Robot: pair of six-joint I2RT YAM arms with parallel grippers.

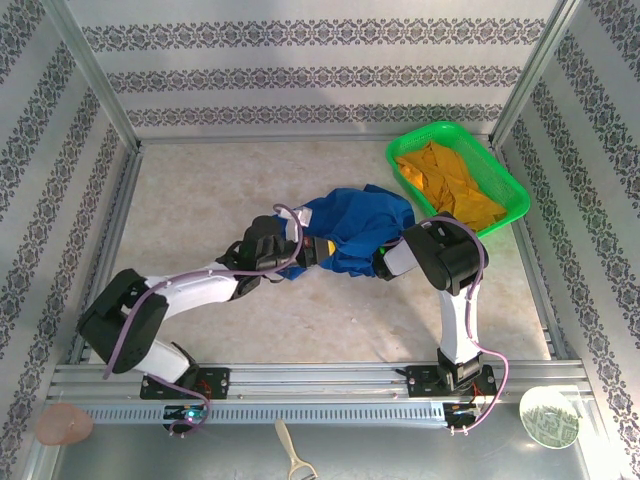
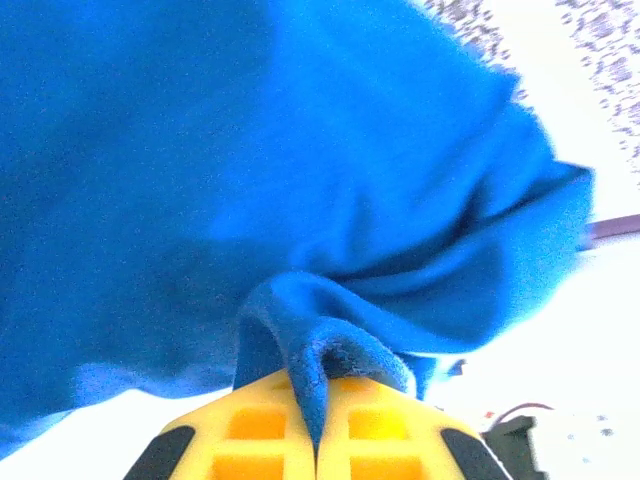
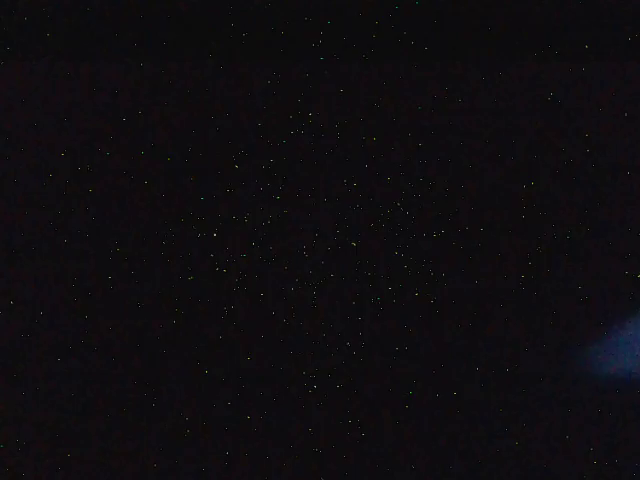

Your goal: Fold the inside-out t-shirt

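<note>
The inside-out t-shirt (image 1: 362,222) is a crumpled royal-blue heap at the table's centre, between the two arms. My left gripper (image 1: 322,250) reaches in from the left, and its yellow fingers are shut on a folded edge of the cloth. In the left wrist view the t-shirt (image 2: 300,150) hangs over the left gripper (image 2: 318,390), with a pinched hem rising from between the pads. My right arm's wrist (image 1: 440,252) comes in from the right, and its gripper end is buried under the shirt's right side. The right wrist view is almost black, with a faint blue patch of cloth (image 3: 622,350) at its right edge.
A green basket (image 1: 400,165) holding an orange-yellow garment (image 1: 450,185) stands at the back right, just beyond the shirt. Metal frame rails and patterned walls enclose the table. A pink object (image 1: 65,423), a brush (image 1: 292,465) and a round dish (image 1: 548,415) lie below the front rail.
</note>
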